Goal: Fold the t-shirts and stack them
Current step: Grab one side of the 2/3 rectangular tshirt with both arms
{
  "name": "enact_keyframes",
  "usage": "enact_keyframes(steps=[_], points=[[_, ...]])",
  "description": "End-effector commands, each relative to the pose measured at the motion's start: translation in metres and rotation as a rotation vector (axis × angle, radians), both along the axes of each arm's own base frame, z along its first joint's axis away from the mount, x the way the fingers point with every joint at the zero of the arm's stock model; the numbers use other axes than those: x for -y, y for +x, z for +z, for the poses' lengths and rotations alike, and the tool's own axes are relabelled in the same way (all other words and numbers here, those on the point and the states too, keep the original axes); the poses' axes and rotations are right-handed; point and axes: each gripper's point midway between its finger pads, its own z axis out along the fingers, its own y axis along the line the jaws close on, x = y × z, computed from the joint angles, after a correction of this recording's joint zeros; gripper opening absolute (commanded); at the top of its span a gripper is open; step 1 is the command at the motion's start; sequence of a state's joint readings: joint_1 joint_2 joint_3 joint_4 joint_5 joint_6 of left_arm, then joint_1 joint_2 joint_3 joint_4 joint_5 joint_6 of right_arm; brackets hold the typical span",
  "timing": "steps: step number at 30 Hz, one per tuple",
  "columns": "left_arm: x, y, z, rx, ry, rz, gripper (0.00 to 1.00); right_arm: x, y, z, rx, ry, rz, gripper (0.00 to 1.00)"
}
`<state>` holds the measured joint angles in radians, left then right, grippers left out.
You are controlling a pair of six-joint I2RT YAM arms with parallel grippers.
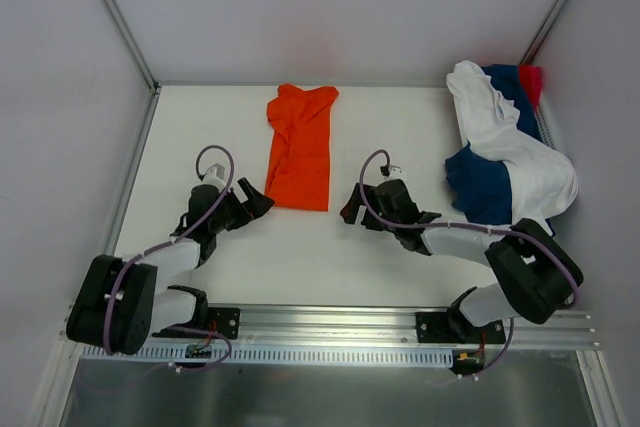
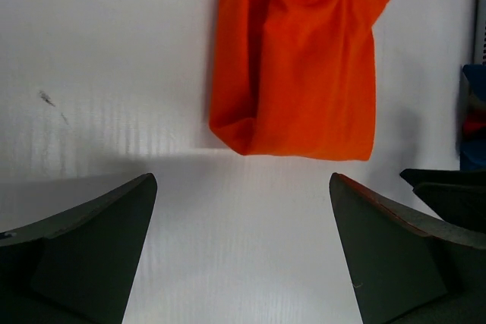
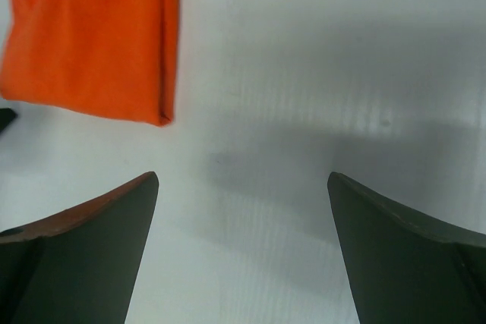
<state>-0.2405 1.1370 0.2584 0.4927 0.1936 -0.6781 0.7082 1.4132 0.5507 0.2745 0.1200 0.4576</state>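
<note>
We see orange shirt folded into long strip, flat mid-tabletop; near edge straight, far end rumpled. Left jaws just beside near-left corner, right jaws near near-right corner. Both spread, holding nothing. Bare tabletop around us. White shirt, navy shirt and red shirt heaped along right edge, well apart.

Bright, even light on a white table; shadows stay soft.
The overhead view is sharp, with a faint pink cast on the back wall. In both wrist views the dark fingers look soft-edged and throw broad grey shadows. The orange t-shirt is strongly saturated, and slightly blurred in the right wrist view.
</note>
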Motion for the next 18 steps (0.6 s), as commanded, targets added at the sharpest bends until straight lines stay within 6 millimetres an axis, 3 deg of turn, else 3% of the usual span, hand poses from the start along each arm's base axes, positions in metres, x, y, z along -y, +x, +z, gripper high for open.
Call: enact_keyframes(steps=[1, 12, 13, 18], points=[[0.010, 0.013, 0.020, 0.076, -0.164, -0.064, 0.99, -0.039, 0.026, 0.037, 0.081, 0.244, 0.012, 0.99], [0.002, 0.032, 0.000, 0.037, -0.178, -0.041, 0.99, -0.074, 0.048, 0.007, -0.015, 0.366, 0.006, 0.98], [0.003, 0.033, -0.005, 0.021, -0.183, -0.040, 0.99, -0.075, 0.049, -0.003, -0.036, 0.365, -0.003, 0.98], [0.006, 0.040, -0.010, 0.008, -0.230, -0.040, 0.98, -0.093, 0.056, -0.010, -0.057, 0.425, -0.023, 0.95]])
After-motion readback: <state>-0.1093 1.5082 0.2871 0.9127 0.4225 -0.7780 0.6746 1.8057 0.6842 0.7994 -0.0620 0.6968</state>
